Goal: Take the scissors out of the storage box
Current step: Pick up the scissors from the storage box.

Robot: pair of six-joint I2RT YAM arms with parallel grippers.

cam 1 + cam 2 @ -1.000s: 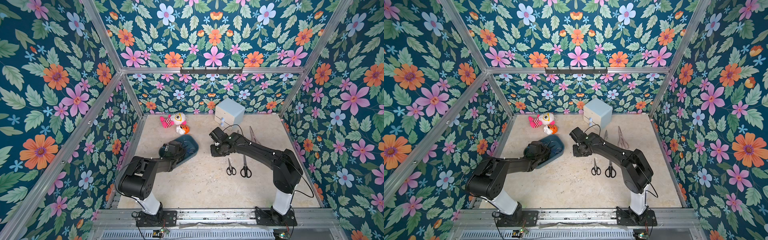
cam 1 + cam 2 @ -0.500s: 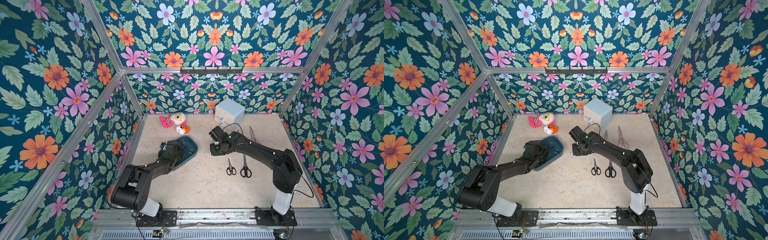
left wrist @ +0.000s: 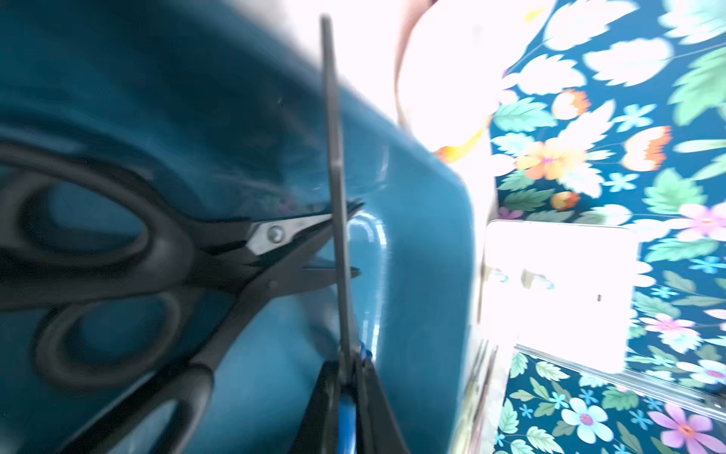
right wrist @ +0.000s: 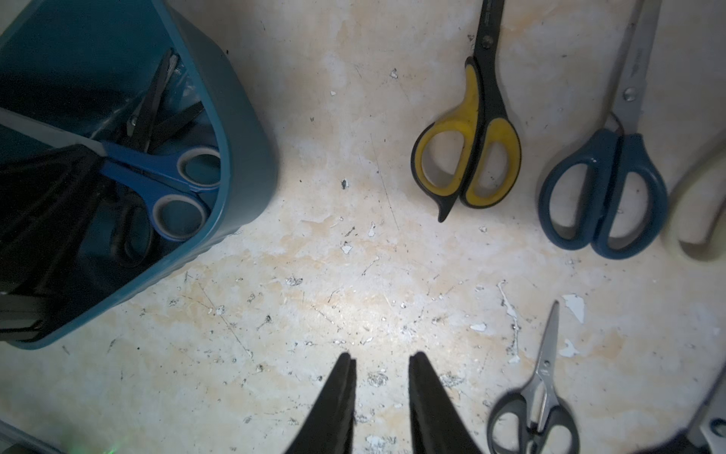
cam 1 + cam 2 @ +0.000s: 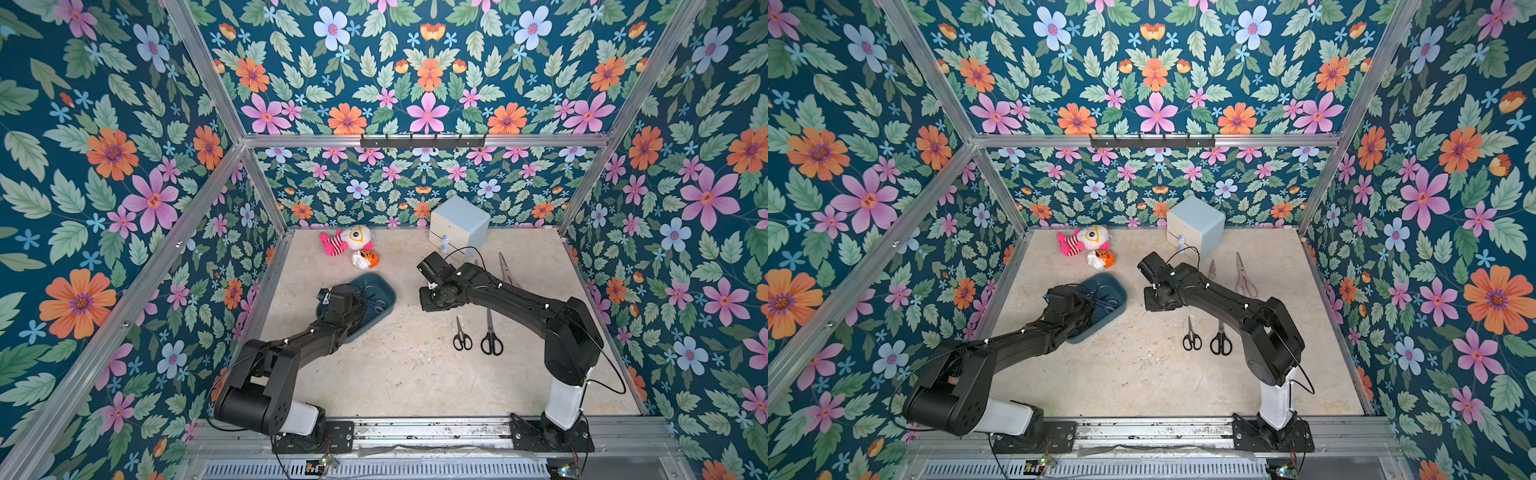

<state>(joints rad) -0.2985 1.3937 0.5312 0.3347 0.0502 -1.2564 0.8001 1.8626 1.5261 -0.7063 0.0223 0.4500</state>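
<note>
The left arm reached down into the storage box, a shallow teal tub. Deep inside it the left gripper was pressed together on the blue-handled scissors, apparently at the neck where blue plastic meets steel. The closed blade ran out past the fingertips, seen edge-on, and passed in front of the tips of the black-handled pairs lying just beside the gripper on the box floor. The blur hid whether the blade touched them. In the right wrist view, the blue pair's two finger loops stuck out of the gripper toward the box wall.

The right gripper hung over bare surface, with the box off to one side and apart from it. Its jaws stood a little apart with nothing between them. Beyond its fingertips, on the side away from the box, a yellow-and-black pair and a dark blue pair lay flat on the surface. A small grey-handled pair lay close beside the gripper.

The scissors looked stiff, thin and fairly light, with smooth steel blades likely to slip in a grip. The neck by the pivot seemed the best place to hold them, being thicker and close to the balance point. Because the blade crossed the black pairs, a slow, straight lift would probably be needed, or a neighbour could snag and be dragged along.
</note>
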